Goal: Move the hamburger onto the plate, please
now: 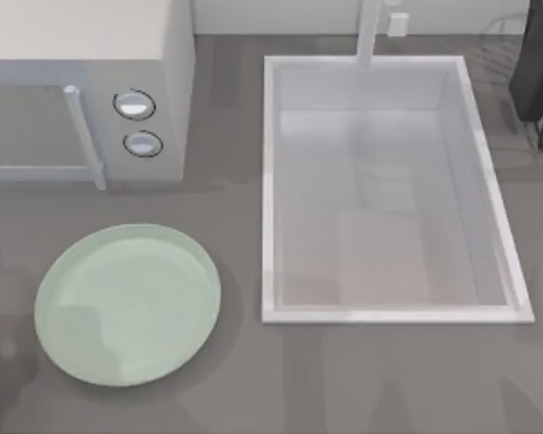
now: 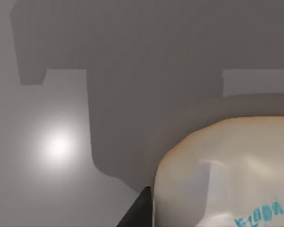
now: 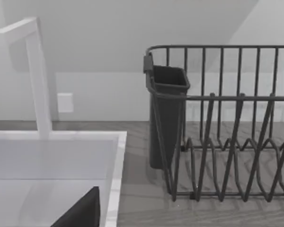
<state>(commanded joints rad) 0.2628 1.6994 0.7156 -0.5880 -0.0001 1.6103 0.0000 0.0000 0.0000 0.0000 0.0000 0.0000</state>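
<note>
A glossy mint-green round plate with a low rim lies bare at the grey worktop's left, in front of a boxy microwave. Right of it sits a white rectangular sink. In the left wrist view, the smooth tan hamburger looms beside a dark claw finger; whether the claw grips it, I cannot tell.

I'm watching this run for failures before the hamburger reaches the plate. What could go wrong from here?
The left wrist view shows the hamburger close against a dark fingertip, but the grip isn't visible, so it could slip. The plate lies near the microwave and sink; a poorly aimed release might miss its low rim.
</note>
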